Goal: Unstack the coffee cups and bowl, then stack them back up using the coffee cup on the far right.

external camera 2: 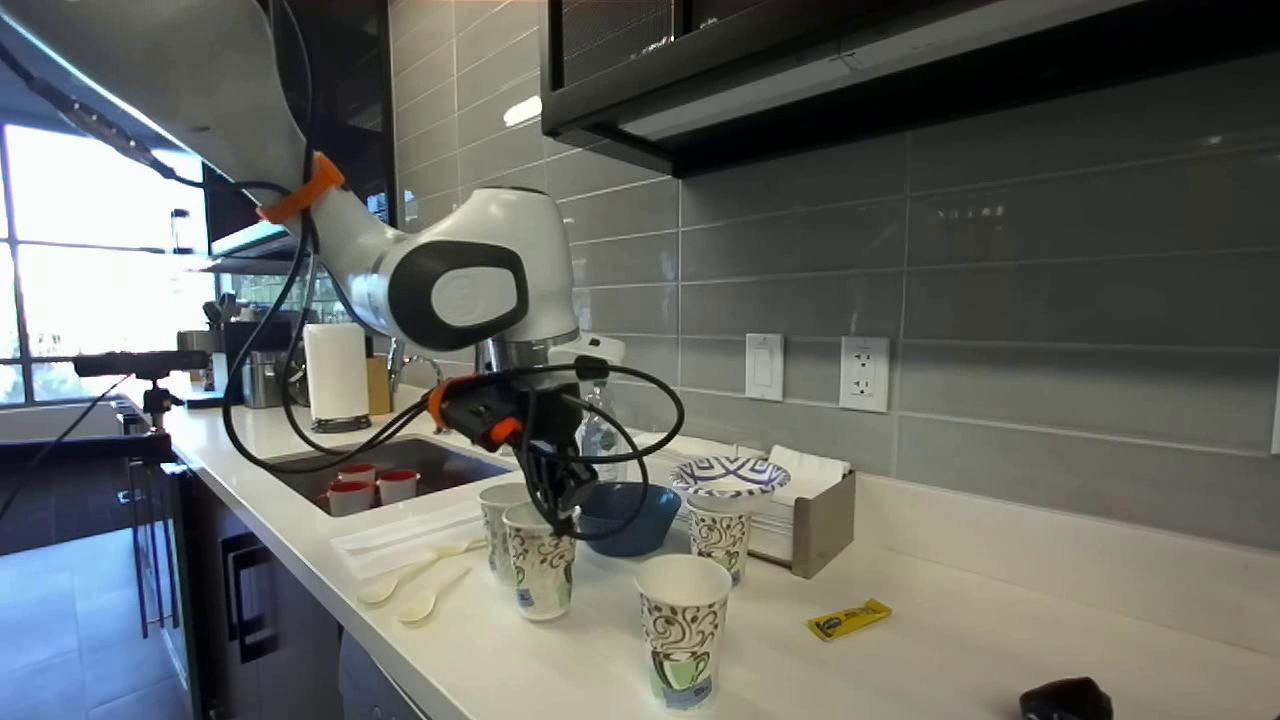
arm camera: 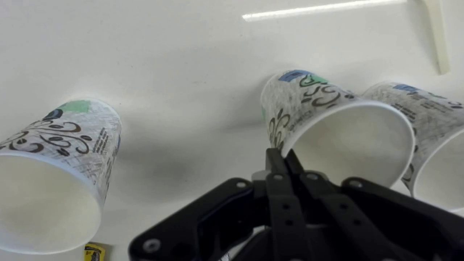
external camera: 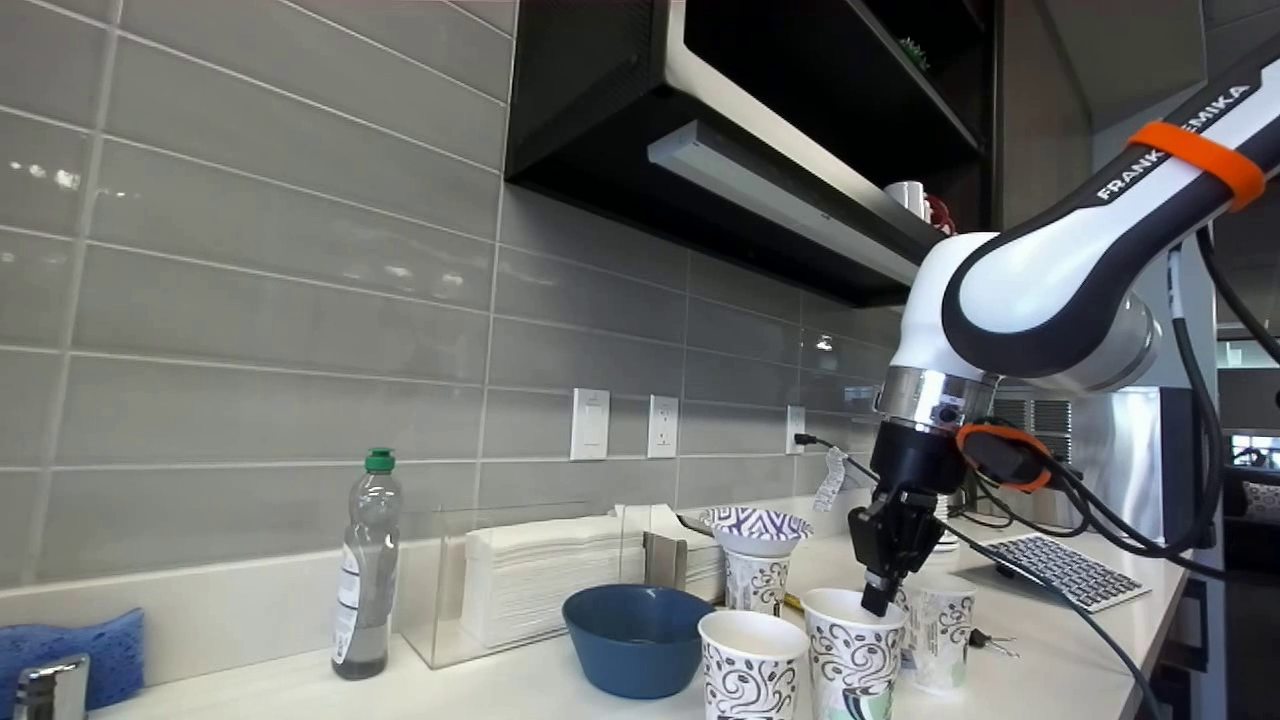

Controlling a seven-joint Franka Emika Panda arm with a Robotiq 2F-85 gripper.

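I'm watching the Robotiq gripper [arm camera: 282,152] pinching the middle paper coffee cup [external camera 2: 545,575] by one edge of its rim. Whether the base is bearing on the counter [external camera 2: 880,680], I can't tell. Main risk: the off-centre pinch is inviting tilt on any lift, maybe a creased wall too. The neighbouring cup [external camera 2: 497,540] is standing right by it — touching or not, unclear — so sideways travel could topple it. The lone cup [external camera 2: 685,635] is standing apart; nesting while tilted would likely catch rims. The blue bowl [external camera: 632,645] is sitting on the counter nearby. A patterned paper bowl [external camera 2: 730,477] is topping the rear cup [external camera 2: 718,540] — a bump could tip it.
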